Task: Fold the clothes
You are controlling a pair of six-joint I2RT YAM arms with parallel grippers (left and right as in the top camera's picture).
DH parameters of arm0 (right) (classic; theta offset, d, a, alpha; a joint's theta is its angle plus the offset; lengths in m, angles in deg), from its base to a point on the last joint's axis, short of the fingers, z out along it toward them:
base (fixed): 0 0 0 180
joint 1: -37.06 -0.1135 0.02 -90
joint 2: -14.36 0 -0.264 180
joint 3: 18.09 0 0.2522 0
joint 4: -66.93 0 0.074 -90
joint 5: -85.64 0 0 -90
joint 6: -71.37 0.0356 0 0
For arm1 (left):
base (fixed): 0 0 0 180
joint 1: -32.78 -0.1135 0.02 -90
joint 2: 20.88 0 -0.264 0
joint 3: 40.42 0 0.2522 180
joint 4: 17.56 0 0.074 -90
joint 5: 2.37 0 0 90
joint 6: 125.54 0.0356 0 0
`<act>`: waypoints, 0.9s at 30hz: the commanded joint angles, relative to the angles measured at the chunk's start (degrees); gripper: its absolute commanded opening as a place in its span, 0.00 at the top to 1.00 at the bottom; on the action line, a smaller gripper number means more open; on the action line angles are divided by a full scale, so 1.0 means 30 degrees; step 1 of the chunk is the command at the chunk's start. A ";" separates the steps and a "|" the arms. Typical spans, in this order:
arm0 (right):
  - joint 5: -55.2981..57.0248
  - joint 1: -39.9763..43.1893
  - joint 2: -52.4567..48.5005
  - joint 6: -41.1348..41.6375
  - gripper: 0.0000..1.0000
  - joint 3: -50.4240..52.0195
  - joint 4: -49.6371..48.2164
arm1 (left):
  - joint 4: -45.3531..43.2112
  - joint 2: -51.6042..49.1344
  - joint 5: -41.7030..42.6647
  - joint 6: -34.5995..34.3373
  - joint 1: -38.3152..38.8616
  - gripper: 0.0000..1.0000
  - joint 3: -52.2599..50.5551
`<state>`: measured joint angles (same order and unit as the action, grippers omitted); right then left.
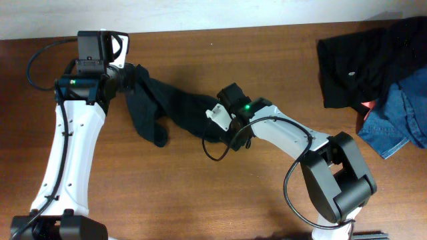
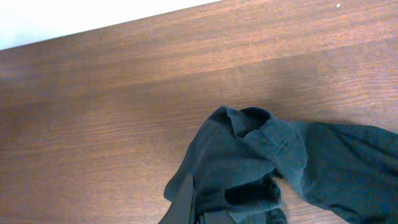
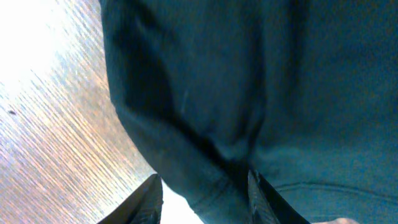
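Observation:
The clothes point(image 1: 167, 107) are a black garment stretched in a twisted band across the wooden table point(image 1: 200, 200) between my two arms. My left gripper point(image 1: 127, 80) holds its upper left end. In the left wrist view, bunched fabric point(image 2: 280, 162) is pinched at the shut left gripper point(image 2: 199, 211). My right gripper point(image 1: 217, 130) sits over the band's lower right end. In the right wrist view, a fold of the clothes point(image 3: 249, 81) lies between the jaws of the right gripper point(image 3: 205, 199). The jaws stand apart, with a bright gap beside the left finger point(image 3: 149, 202).
A second black garment point(image 1: 360, 60) and blue denim point(image 1: 400, 113) lie heaped at the table's back right corner. The right arm's cable point(image 1: 213, 150) loops onto the table beside the shirt.

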<state>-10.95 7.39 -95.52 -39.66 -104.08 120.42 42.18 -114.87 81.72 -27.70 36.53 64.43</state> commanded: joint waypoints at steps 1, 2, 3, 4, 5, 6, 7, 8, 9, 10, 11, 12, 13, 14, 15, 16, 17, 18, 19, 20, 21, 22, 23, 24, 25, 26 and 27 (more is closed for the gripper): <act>-0.0248 0.0022 -0.0066 0.0022 0.61 0.0226 -0.0051 | -0.0015 0.0321 0.0189 -0.0168 -0.0015 0.99 0.0313; -0.0248 0.0022 -0.0066 0.0022 0.61 0.0226 -0.0058 | -0.0015 0.0313 0.0189 -0.0168 -0.0015 0.99 0.0313; -0.0248 0.0022 -0.0066 0.0022 0.60 0.0226 -0.0058 | -0.0007 0.0313 0.0189 -0.0168 -0.0015 0.99 0.0313; -0.0248 0.0022 -0.0066 0.0022 0.55 0.0233 -0.0051 | -0.0007 0.0313 0.0189 -0.0168 -0.0015 0.99 0.0313; -0.0248 0.0022 -0.0066 0.0022 0.52 0.0240 -0.0051 | -0.0007 0.0313 0.0189 -0.0168 -0.0015 0.99 0.0313; -0.0248 0.0022 -0.0066 0.0022 0.47 0.0240 -0.0036 | -0.0007 0.0313 0.0189 -0.0168 -0.0015 0.99 0.0313; -0.0248 0.0022 -0.0066 0.0036 0.40 0.0240 -0.0036 | -0.0007 0.0313 0.0189 -0.0168 -0.0015 0.99 0.0313; -0.0248 0.0022 -0.0066 0.0146 0.39 0.0240 -0.0044 | -0.0007 0.0313 0.0189 -0.0168 -0.0015 0.99 0.0313; -0.0248 0.0022 -0.0066 0.0160 0.38 0.0240 -0.0058 | -0.0007 0.0313 0.0189 -0.0168 -0.0015 0.99 0.0313; -0.0248 0.0022 -0.0066 0.0153 0.38 0.0240 -0.0066 | -0.0007 0.0313 0.0189 -0.0168 -0.0015 0.99 0.0313; -0.0248 0.0022 -0.0066 0.0153 0.39 0.0240 -0.0080 | -0.0007 0.0313 0.0189 -0.0168 -0.0015 0.99 0.0313; -0.0248 0.0022 -0.0066 0.0153 0.39 0.0240 -0.0102 | -0.0015 0.0313 0.0189 -0.0168 -0.0015 0.99 0.0313; -0.0248 0.0022 -0.0066 0.0153 0.39 0.0240 -0.0095 | -0.0007 0.0313 0.0189 -0.0168 -0.0015 0.99 0.0313; -0.0248 0.0022 -0.0066 0.0160 0.40 0.0240 -0.0095 | -0.0007 0.0313 0.0189 -0.0168 -0.0015 0.99 0.0313; -0.0248 0.0015 -0.0066 0.0160 0.40 0.0240 -0.0102 | -0.0007 0.0321 0.0189 -0.0168 -0.0015 1.00 0.0313; -0.0248 0.0022 -0.0066 0.0160 0.40 0.0240 -0.0109 | -0.0007 0.0321 0.0189 -0.0168 -0.0015 0.99 0.0313; -0.0248 0.0022 -0.0066 0.0160 0.40 0.0240 -0.0117 | -0.0007 0.0313 0.0189 -0.0168 -0.0015 1.00 0.0313; -0.0248 0.0022 -0.0066 0.0153 0.40 0.0240 -0.0124 | -0.0007 0.0313 0.0189 -0.0168 -0.0015 0.99 0.0313; -0.0240 0.0022 -0.0066 0.0153 0.42 0.0240 -0.0138 | -0.0007 0.0313 0.0189 -0.0168 -0.0015 0.99 0.0313; -0.0240 0.0022 -0.0073 0.0153 0.45 0.0240 -0.0182 | -0.0007 0.0313 0.0189 -0.0168 -0.0015 0.99 0.0313; -0.0248 0.0022 -0.0066 0.0153 0.47 0.0240 -0.0204 | -0.0007 0.0313 0.0189 -0.0168 -0.0015 0.99 0.0313; -0.0240 0.0022 -0.0066 0.0153 0.50 0.0240 -0.0255 | -0.0007 0.0313 0.0189 -0.0168 -0.0015 0.99 0.0313; -0.0248 0.0022 -0.0073 0.0153 0.51 0.0240 -0.0270 | -0.0007 0.0313 0.0189 -0.0168 -0.0015 0.99 0.0313; -0.0248 0.0022 -0.0066 0.0153 0.53 0.0240 -0.0328 | -0.0007 0.0313 0.0189 -0.0168 -0.0015 0.99 0.0313; -0.0255 0.0022 -0.0066 0.0153 0.53 0.0240 -0.0335 | -0.0007 0.0313 0.0182 -0.0160 -0.0015 0.99 0.0313; -0.0248 0.0022 -0.0073 0.0153 0.54 0.0240 -0.0342 | -0.0007 0.0313 0.0189 -0.0168 -0.0015 0.99 0.0313; -0.0248 0.0022 -0.0073 0.0153 0.53 0.0240 -0.0357 | -0.0007 0.0313 0.0189 -0.0168 -0.0015 0.99 0.0313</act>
<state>-11.17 7.39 -95.52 -39.45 -103.73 119.59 42.26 -114.87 81.72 -27.70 36.53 64.43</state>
